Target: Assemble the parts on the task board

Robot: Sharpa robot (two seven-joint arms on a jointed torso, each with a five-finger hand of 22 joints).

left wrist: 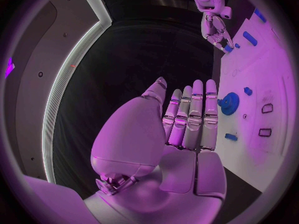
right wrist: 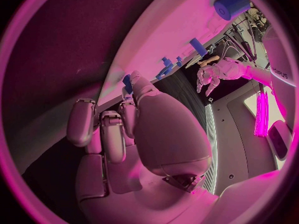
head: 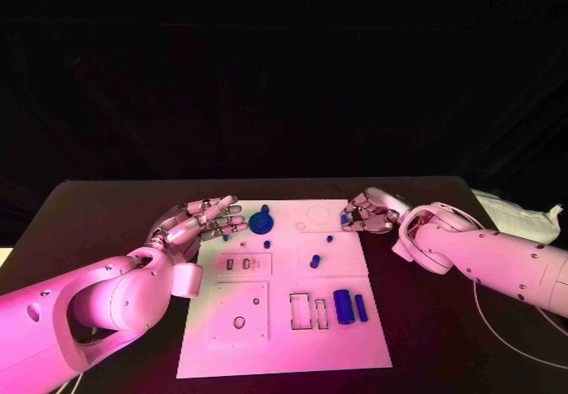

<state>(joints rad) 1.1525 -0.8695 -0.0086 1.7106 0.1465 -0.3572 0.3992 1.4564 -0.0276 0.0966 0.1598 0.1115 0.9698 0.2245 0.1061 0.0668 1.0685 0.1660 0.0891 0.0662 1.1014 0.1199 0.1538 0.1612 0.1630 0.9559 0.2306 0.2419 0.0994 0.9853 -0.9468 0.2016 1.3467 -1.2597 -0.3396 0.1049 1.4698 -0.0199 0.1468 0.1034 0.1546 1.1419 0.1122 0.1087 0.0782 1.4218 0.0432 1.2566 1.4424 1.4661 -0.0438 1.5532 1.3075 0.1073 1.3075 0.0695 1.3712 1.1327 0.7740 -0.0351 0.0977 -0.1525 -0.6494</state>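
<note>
We record the white task board (head: 284,345) lying flat on the matte black table (head: 107,213), its smooth surface cut with rectangular slots and round holes. Nearest us, at the board's right side, two blue cylindrical pegs (head: 342,306) lie side by side, just beside a pair of slim rectangular slots (head: 309,311). Further up, a short blue pin (head: 315,262) lies near the board's middle, with a smaller blue stub (head: 267,244) beyond it. A blue toothed gear (head: 263,222) sits near the far left part of the board. The left hand (head: 201,223) hovers at the board's left edge, just beside the gear, fingers extended and slightly spread, grasping nothing; the left wrist view shows its fingers (left wrist: 194,115) straight and together with the gear (left wrist: 229,103) near their tips. The right hand (head: 369,215) is at the far right edge of the board, fingers curled in, pinching a small blue part (head: 347,219) at its fingertips; the right wrist view shows that blue piece (right wrist: 127,82) at the fingertips.
</note>
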